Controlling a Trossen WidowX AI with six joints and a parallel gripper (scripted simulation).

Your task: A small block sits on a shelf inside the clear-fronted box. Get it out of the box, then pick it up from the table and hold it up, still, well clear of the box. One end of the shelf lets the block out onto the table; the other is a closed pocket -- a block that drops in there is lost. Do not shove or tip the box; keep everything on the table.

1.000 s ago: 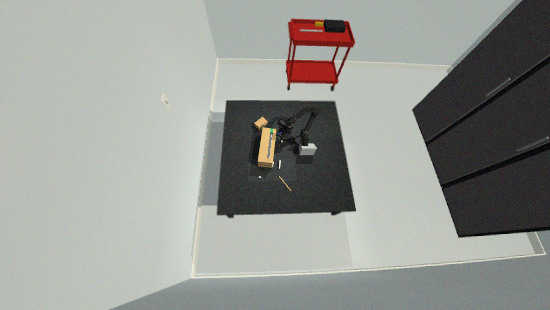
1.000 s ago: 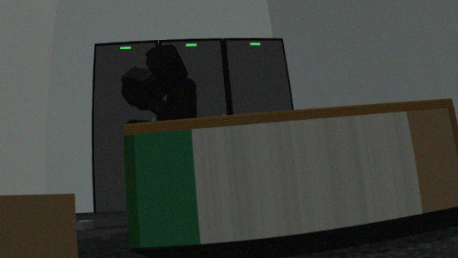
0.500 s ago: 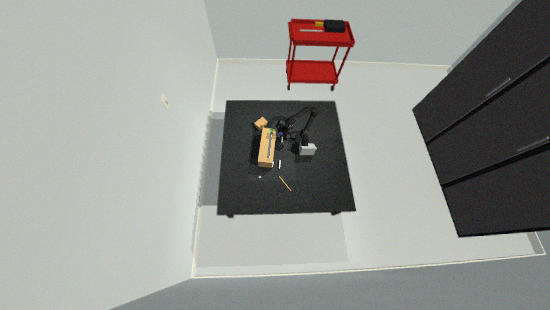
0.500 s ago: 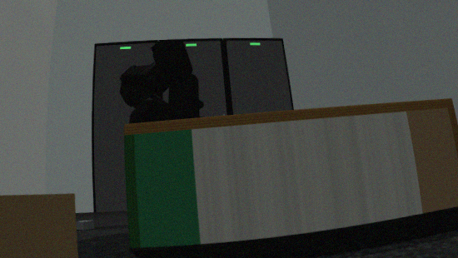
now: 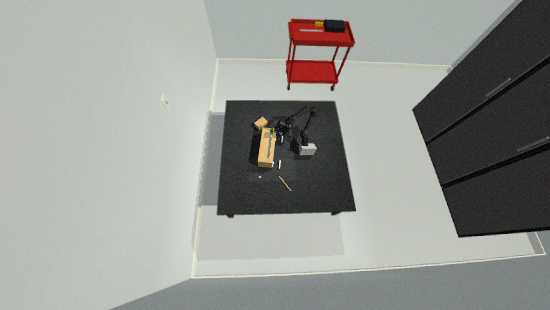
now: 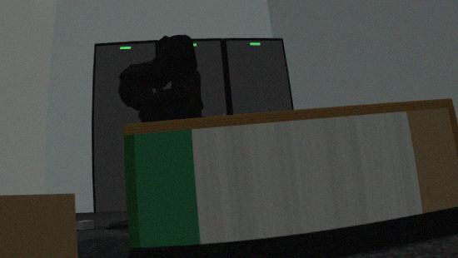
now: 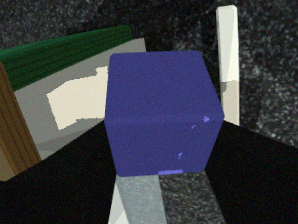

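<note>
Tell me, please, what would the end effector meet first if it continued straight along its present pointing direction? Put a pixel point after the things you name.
Probably the dark table top [image 5: 320, 190] [image 6: 100, 241] [image 7: 272, 75], met by the blue block [image 5: 281, 134] [image 7: 162, 87] in its fingers; depth is unclear, so the box [image 5: 266, 157] [image 6: 291, 117] [image 7: 17, 117] might catch first.

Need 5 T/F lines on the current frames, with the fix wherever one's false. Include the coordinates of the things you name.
1. The blue block [image 5: 281, 134] [image 7: 162, 92] is between the gripper's jaws. True.
2. The block is inside the box. False: it is outside, beside the box [image 5: 266, 157] [image 6: 287, 118].
3. The red cart [image 5: 320, 42] stands on the table. False: it stands on the floor, beyond the table [image 5: 320, 195].
4. The box has a green section at one end. True.
5. In the top view, the thin tan stick [image 5: 285, 183] lies on top of the box. False: it lies on the table, apart from the box.
</note>
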